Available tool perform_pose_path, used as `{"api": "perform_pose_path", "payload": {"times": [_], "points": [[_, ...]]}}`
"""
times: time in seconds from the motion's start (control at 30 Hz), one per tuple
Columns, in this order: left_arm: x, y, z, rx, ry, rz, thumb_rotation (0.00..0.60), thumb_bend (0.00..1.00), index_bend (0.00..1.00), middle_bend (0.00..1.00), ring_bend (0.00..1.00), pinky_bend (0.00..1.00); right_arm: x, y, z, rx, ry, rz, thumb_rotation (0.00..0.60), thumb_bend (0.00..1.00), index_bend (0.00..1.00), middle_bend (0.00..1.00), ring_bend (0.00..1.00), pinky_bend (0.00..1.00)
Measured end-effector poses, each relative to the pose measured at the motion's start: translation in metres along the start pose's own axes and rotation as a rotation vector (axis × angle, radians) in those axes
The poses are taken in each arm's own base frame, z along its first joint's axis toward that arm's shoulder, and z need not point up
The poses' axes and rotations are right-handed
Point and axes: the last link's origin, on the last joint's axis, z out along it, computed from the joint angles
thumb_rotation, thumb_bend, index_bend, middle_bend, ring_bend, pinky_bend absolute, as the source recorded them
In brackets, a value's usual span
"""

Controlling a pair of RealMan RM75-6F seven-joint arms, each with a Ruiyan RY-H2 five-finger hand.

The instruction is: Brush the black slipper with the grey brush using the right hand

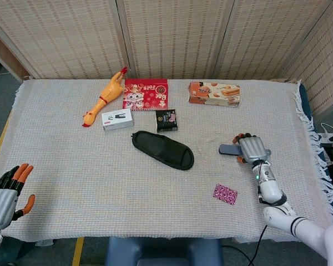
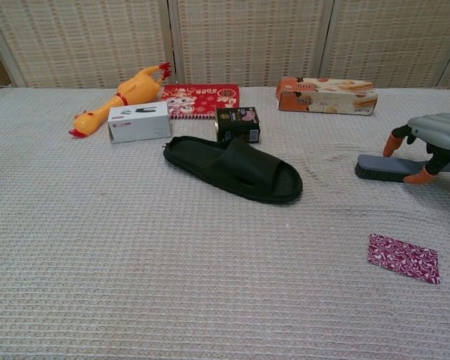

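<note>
The black slipper (image 1: 162, 149) (image 2: 236, 169) lies flat in the middle of the table, toe end pointing right and toward me. To its right the grey brush (image 1: 228, 149) (image 2: 379, 168) rests on the cloth, bristles down, head toward the slipper. My right hand (image 1: 252, 148) (image 2: 435, 131) hovers over the brush handle; its fingers curve down on the far side and the thumb on the near side, not closed on it. My left hand (image 1: 5, 194) is held above the near left table corner, fingers apart and holding nothing.
Along the back lie a yellow rubber chicken (image 1: 104, 96), a white box (image 1: 117, 119), a red booklet (image 1: 146, 93), a small black packet (image 1: 166, 119) and an orange snack box (image 1: 214, 93). A patterned magenta sachet (image 1: 225, 194) lies near the front right.
</note>
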Motion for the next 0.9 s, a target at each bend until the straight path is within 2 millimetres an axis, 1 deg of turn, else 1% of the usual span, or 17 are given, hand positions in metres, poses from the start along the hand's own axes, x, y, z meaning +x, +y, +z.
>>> {"api": "perform_pose_path", "payload": {"times": [0.1, 0.2, 0.27, 0.33, 0.4, 0.7, 0.8, 0.9], "points": [[0.0006, 0.0001, -0.0006, -0.002, 0.002, 0.0, 0.575, 0.48, 0.0, 0.0, 0.0, 0.11, -0.0001, -0.0022, 0.0016, 0.002, 0.004, -0.005, 0.6, 0.16, 0.36, 0.27, 0.22, 0.4], [0.0002, -0.0004, -0.0005, -0.002, -0.003, 0.003, 0.573, 0.49, 0.0, 0.0, 0.0, 0.11, 0.0004, -0.0035, 0.0018, -0.001, 0.019, -0.013, 0.6, 0.16, 0.43, 0.31, 0.28, 0.48], [0.0002, -0.0009, -0.0011, 0.001, -0.01, 0.004, 0.569, 0.5, 0.0, 0.0, 0.0, 0.11, 0.0008, -0.0041, 0.0017, -0.001, 0.03, -0.021, 0.6, 0.18, 0.45, 0.33, 0.31, 0.53], [0.0008, -0.0011, -0.0014, 0.005, -0.012, 0.003, 0.568, 0.51, 0.0, 0.0, 0.0, 0.11, 0.0011, -0.0047, 0.0018, 0.002, 0.037, -0.029, 0.6, 0.2, 0.5, 0.37, 0.36, 0.6], [0.0011, -0.0007, -0.0018, 0.006, -0.015, 0.004, 0.569, 0.52, 0.0, 0.0, 0.0, 0.11, 0.0004, -0.0052, 0.0025, 0.004, 0.037, -0.035, 0.6, 0.21, 0.54, 0.38, 0.39, 0.64], [0.0019, -0.0001, -0.0032, 0.01, -0.01, 0.01, 0.57, 0.52, 0.0, 0.0, 0.0, 0.11, -0.0033, -0.0085, 0.0082, 0.002, 0.034, -0.066, 0.6, 0.25, 0.56, 0.4, 0.41, 0.65], [0.0017, -0.0006, -0.0028, 0.014, -0.012, 0.01, 0.573, 0.52, 0.0, 0.0, 0.0, 0.11, -0.0044, -0.0089, 0.0095, 0.001, 0.035, -0.073, 0.6, 0.28, 0.58, 0.42, 0.44, 0.65], [0.0018, -0.0012, -0.0025, 0.02, -0.012, 0.009, 0.572, 0.52, 0.0, 0.0, 0.0, 0.11, -0.0073, -0.0095, 0.0103, -0.002, 0.038, -0.076, 0.6, 0.31, 0.6, 0.42, 0.45, 0.69]]}}
